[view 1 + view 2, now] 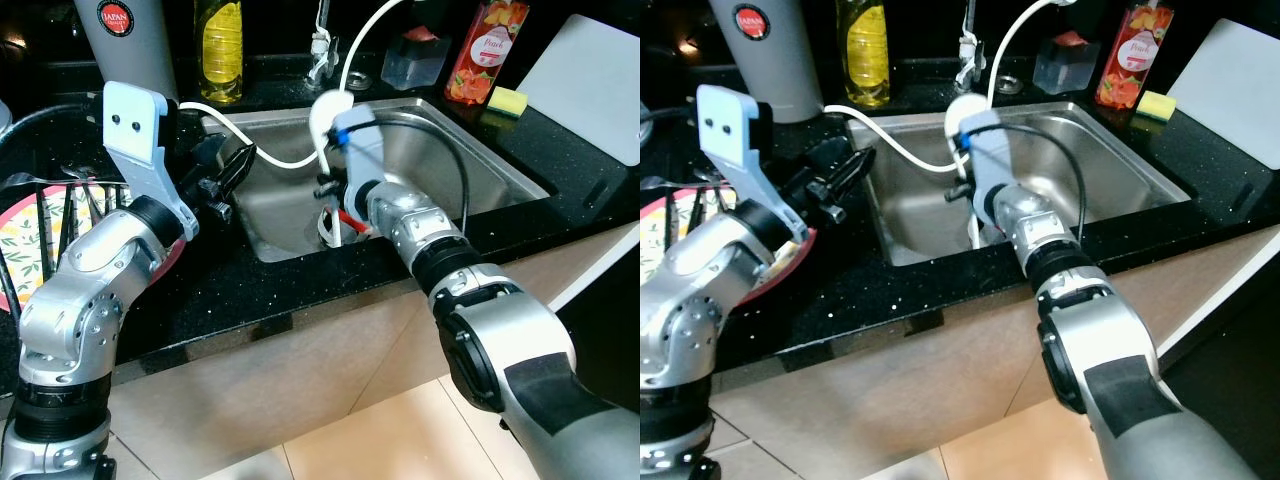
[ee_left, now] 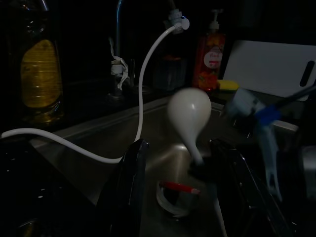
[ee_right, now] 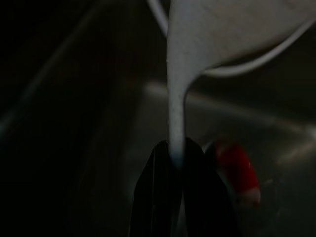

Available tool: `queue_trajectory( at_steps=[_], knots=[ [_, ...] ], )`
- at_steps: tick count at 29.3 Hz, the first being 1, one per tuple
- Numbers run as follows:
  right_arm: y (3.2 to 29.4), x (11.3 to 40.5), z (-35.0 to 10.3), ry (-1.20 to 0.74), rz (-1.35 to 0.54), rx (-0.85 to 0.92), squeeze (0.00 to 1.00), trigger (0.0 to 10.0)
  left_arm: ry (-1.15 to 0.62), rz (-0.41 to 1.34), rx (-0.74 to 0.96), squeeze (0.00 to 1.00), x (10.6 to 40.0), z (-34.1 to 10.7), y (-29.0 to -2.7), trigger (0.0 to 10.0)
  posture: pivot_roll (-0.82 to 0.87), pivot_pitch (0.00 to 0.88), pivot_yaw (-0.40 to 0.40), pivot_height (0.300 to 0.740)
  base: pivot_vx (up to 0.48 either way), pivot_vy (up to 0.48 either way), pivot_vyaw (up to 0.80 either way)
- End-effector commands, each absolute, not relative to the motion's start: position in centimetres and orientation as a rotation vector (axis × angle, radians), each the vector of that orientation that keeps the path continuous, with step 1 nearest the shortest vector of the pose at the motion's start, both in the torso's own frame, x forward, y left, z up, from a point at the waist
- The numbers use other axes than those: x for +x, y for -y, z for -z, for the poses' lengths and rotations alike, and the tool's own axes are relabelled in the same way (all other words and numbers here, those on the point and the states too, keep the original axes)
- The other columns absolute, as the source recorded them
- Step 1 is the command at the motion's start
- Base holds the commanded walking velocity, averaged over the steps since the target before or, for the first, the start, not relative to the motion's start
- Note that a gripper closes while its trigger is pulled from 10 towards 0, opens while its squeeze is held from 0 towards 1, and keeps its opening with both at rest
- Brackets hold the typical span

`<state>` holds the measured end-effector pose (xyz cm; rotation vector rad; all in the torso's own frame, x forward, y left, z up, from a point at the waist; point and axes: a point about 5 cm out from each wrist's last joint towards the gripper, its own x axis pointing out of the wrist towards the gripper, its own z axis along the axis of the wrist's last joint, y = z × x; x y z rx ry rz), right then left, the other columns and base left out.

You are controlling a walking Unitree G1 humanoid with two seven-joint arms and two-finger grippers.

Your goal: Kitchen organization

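Clearly, "JAPAN" marks the grey canister (image 1: 135, 40); "Peach", the red bottle (image 1: 485, 50).

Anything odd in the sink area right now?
A white hose from the tap droops loosely across the steel sink. A red-and-white item lies on the sink floor. The right gripper holds a white spoon by its handle above it.

White plastic ladle (image 2: 189, 112), red-handled utensil (image 2: 180, 187) in the grey steel sink (image 1: 500, 165), speckled black worktop (image 1: 300, 285), yellow sponge (image 1: 507, 100).
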<state>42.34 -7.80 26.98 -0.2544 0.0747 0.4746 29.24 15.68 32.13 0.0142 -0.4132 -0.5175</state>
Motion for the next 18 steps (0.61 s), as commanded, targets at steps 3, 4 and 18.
queue_trajectory(
  at_steps=[3,4,18],
  knots=[
    [7.7,42.3,-26.5,-0.111,-0.479,-0.325,0.00,10.0,0.406,0.540,0.032,0.00,29.3,-32.2,-15.3,10.0,-0.04,0.162,-0.064,0.740,0.000,0.000,0.00],
    [7.7,42.3,-26.5,-0.111,-0.479,-0.325,0.00,10.0,0.406,0.540,0.032,0.00,29.3,-32.2,-15.3,10.0,-0.04,0.162,-0.064,0.740,0.000,0.000,0.00],
    [6.6,41.7,-23.6,-0.153,-0.596,-0.716,1.00,10.0,0.407,0.523,0.035,0.00,29.1,-32.0,-15.3,10.0,-0.03,0.151,-0.081,0.740,0.000,0.000,0.00]
  ],
)
